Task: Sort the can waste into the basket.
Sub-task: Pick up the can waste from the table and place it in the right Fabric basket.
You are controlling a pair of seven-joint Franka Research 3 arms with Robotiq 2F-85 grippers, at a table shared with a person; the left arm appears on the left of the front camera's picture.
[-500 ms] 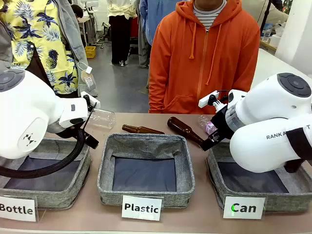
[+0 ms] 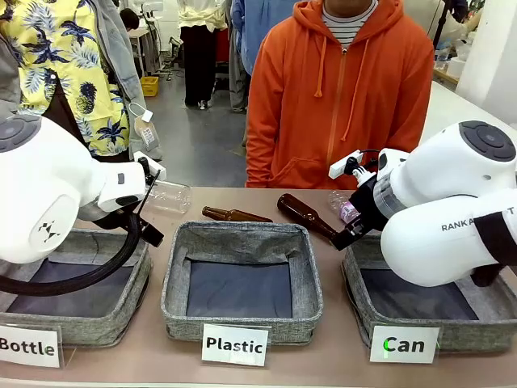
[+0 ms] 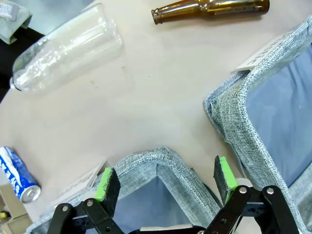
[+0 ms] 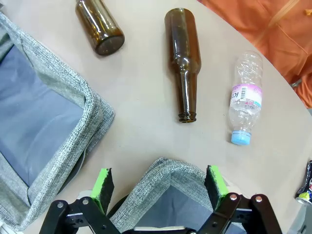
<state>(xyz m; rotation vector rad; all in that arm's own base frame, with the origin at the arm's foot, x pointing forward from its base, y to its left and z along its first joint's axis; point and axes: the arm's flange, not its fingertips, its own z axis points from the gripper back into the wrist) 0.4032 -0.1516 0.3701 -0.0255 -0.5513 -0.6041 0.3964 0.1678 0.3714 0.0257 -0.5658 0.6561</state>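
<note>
A blue-and-white can (image 3: 17, 174) lies on its side on the tan table, at the lower left of the left wrist view. My left gripper (image 3: 165, 180) hangs open over the corner of a grey basket (image 3: 163, 158), well apart from that can. A dark can (image 4: 306, 187) with white and yellow marks peeks in at the right edge of the right wrist view. My right gripper (image 4: 160, 185) is open and holds nothing, above a corner of the "Can" basket (image 4: 170, 170). In the front view this basket (image 2: 477, 333) stands at the front right, under my right arm.
Two brown glass bottles (image 4: 100, 27) (image 4: 184, 53) and a small clear plastic bottle (image 4: 245, 100) lie behind the baskets. A larger clear bottle (image 3: 68, 46) lies near my left arm. The "Plastic" basket (image 2: 242, 323) and "Bottle" basket (image 2: 89, 327) stand alongside. A person in an orange hoodie (image 2: 339, 89) stands across the table.
</note>
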